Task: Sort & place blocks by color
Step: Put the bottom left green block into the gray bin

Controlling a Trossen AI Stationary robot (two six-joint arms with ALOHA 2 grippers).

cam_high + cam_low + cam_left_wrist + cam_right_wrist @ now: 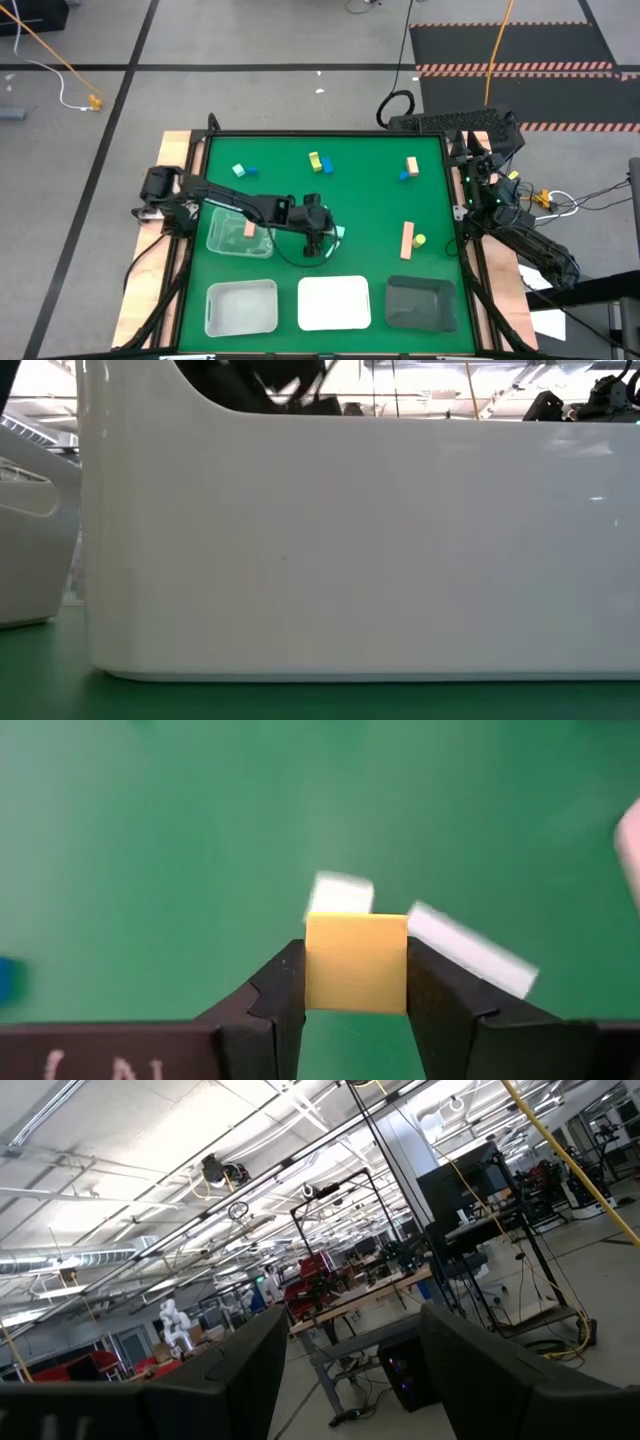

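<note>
My left gripper (318, 238) hangs over the middle of the green table, shut on a yellow-orange cube (356, 963). Two pale mint blocks (340, 894) (470, 948) lie on the mat beneath it; one mint block (340, 232) shows beside the gripper from above. Other blocks lie loose: mint and blue (244, 171), yellow-green and blue (320, 163), salmon and blue (409, 169), a salmon bar (407, 238) beside a yellow piece (419, 240). A salmon block (248, 230) lies in a clear tray (228, 240). My right gripper (350, 1350) waits open at the table's right edge, pointing up into the room. My left gripper pinches the yellow-orange cube by two opposite side faces (312, 970) between its two fingers (285, 995), coming from above and pointing down. The cube sits square between the fingertips, lifted clear of the mat, above the mint blocks.
Three trays stand along the near edge: a pale grey one (241, 308), a white one (334, 303) whose wall (350, 540) fills the low view, and a dark one (420, 303). The right arm (500, 205) stays outside the table's right border. Mint blocks lie at the centre.
</note>
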